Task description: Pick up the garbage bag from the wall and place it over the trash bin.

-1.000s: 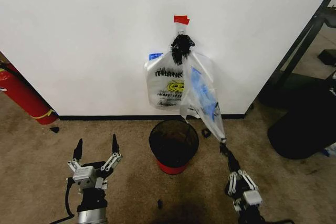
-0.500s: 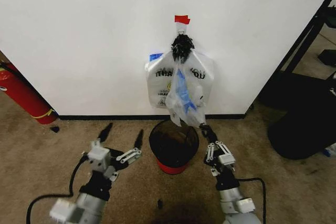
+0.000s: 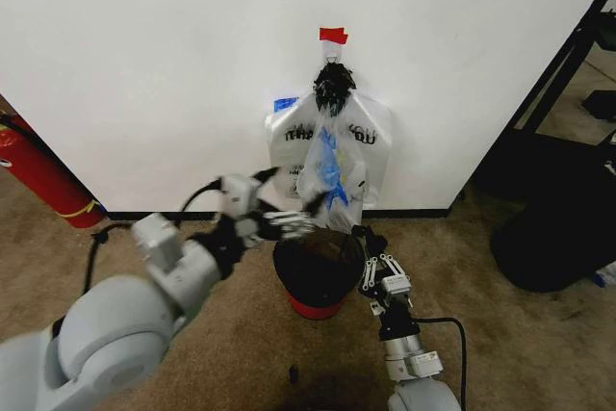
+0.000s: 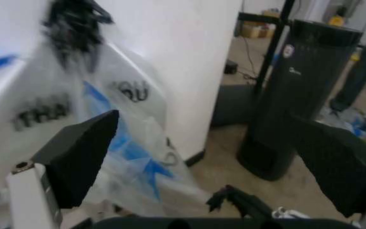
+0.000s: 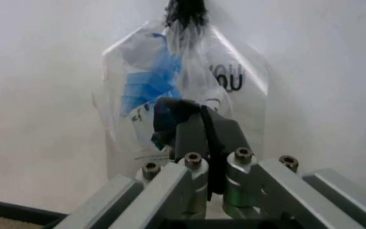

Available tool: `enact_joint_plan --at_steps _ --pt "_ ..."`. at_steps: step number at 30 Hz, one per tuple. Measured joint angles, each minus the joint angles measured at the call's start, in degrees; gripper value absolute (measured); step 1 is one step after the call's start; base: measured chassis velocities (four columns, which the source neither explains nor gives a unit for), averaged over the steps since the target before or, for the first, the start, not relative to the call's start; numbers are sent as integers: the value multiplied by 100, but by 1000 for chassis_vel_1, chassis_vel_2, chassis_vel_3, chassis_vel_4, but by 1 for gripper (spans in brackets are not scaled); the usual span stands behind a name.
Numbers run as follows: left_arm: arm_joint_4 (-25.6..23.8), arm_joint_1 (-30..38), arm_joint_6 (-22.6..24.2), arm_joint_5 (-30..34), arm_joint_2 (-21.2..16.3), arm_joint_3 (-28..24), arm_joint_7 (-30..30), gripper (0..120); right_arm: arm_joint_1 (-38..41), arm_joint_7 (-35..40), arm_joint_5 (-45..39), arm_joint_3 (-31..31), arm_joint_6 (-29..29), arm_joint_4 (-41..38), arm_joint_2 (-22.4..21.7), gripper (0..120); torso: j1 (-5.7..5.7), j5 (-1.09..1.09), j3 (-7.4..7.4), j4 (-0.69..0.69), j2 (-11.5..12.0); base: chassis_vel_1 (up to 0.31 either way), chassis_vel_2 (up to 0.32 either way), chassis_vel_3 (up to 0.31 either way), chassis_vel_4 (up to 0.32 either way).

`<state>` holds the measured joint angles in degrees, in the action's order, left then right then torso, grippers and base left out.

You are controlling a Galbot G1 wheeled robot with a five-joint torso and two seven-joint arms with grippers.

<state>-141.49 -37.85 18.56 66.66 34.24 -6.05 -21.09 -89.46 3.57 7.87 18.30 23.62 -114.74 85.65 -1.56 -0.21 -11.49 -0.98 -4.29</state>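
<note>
The garbage bag (image 3: 330, 172), see-through with blue patches, hangs from a black hook bundle (image 3: 334, 84) on the white wall (image 3: 144, 64), below a red tape piece (image 3: 333, 36). My left gripper (image 3: 291, 207) is open, raised beside the bag's lower left edge; in the left wrist view its pads (image 4: 81, 157) stand wide apart before the bag (image 4: 132, 152). My right gripper (image 3: 360, 232) is shut on the bag's bottom corner, just above the black mesh trash bin (image 3: 318, 271). In the right wrist view its fingertips (image 5: 183, 124) are pressed together in front of the bag (image 5: 151, 86).
A see-through smiley bag (image 3: 287, 146) hangs behind the garbage bag. A red fire extinguisher (image 3: 38, 175) leans at the left wall. A tall black cylinder (image 3: 553, 228) and a black rack (image 3: 577, 55) stand at the right. Brown carpet (image 3: 231, 353) surrounds the bin.
The left arm has swung up to the bag's left side. The right gripper has moved left and toward the wall with the bag's corner, so the bag hangs slacker.
</note>
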Motion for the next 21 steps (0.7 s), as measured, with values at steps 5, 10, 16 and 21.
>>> enact_joint_plan --at_steps 5,10,16,21 --pt "521 1579 499 481 644 -1464 -306 100 -101 17 -1 186 0 -27 46 0 0 -3 0 -3 0 0 0 0 0" --pt "848 2320 994 782 1095 -2006 -713 100 -167 26 4 260 19 -64 68 0 0 0 0 -4 0 0 0 0 0" --pt "1118 2447 1419 391 1221 -2199 -942 99 -257 26 37 262 76 -65 99 0 1 -1 1 2 0 0 0 0 0" --pt "1545 2711 1460 382 1497 -2416 -1032 99 -256 27 51 247 83 -47 85 0 1 -1 0 -1 0 0 0 0 0"
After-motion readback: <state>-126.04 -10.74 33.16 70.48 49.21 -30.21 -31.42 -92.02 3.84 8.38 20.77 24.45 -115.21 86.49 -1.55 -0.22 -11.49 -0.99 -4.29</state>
